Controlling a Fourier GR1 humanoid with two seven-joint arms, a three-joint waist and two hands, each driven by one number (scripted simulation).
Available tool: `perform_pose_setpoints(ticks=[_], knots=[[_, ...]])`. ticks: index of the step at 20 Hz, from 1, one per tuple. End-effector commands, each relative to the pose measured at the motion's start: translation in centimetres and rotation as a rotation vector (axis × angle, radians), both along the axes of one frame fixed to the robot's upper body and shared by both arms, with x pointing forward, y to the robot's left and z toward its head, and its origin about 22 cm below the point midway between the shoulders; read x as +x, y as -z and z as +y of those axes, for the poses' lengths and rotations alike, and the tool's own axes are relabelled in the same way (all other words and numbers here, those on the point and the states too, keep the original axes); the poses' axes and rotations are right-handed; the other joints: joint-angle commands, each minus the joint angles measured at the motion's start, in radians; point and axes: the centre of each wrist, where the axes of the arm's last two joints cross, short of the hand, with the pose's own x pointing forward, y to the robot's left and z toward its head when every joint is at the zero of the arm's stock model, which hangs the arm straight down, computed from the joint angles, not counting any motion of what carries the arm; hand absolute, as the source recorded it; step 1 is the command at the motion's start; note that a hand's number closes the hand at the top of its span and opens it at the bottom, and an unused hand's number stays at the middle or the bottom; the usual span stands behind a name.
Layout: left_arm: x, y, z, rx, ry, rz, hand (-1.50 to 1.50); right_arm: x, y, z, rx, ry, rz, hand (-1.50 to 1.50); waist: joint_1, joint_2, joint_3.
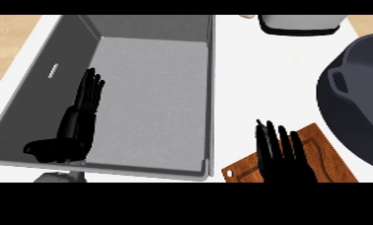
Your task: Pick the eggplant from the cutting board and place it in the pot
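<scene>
A brown wooden cutting board [320, 150] lies at the lower right of the white counter, partly under my right hand [280, 157]. That hand is open, its straight fingers pointing away from me over the board's left part. A sliver of the eggplant and its stem show at the hand's left edge; the rest beneath the hand is hidden. The dark grey pot [350, 105] with a side handle stands at the right edge, just beyond the board. My left hand [80, 120] rests open over the sink basin, fingers straight.
A large grey sink [153, 95] fills the left half of the view, with a raised rim beside the board. A white and black appliance [300, 24] stands at the back right. Bare white counter lies between sink and pot.
</scene>
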Motion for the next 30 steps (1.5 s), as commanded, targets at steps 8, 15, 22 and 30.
perform_pose_setpoints(ticks=[8, 15, 22, 30], knots=[[-0.9, 1.6, -0.7, 0.001, -0.017, 0.019, 0.0, 1.4, 4.9, 0.5, -0.06, 0.115, 0.106, -1.5, -0.01, 0.001, -0.003], [-1.1, 2.1, -0.9, -0.003, -0.022, 0.011, 0.0, 3.7, 6.2, -1.9, -0.064, 0.11, 0.072, -1.5, -0.009, 0.002, -0.003], [-0.2, 1.1, 0.0, -0.003, -0.022, 0.022, 0.0, 4.3, 4.1, -1.2, -0.08, 0.114, 0.087, -1.5, -0.009, 0.001, -0.003], [-0.1, -0.8, 1.2, -0.006, -0.017, 0.02, 0.0, 3.9, 8.6, -2.4, -0.133, -0.025, -0.024, 1.5, -0.007, 0.001, -0.002]])
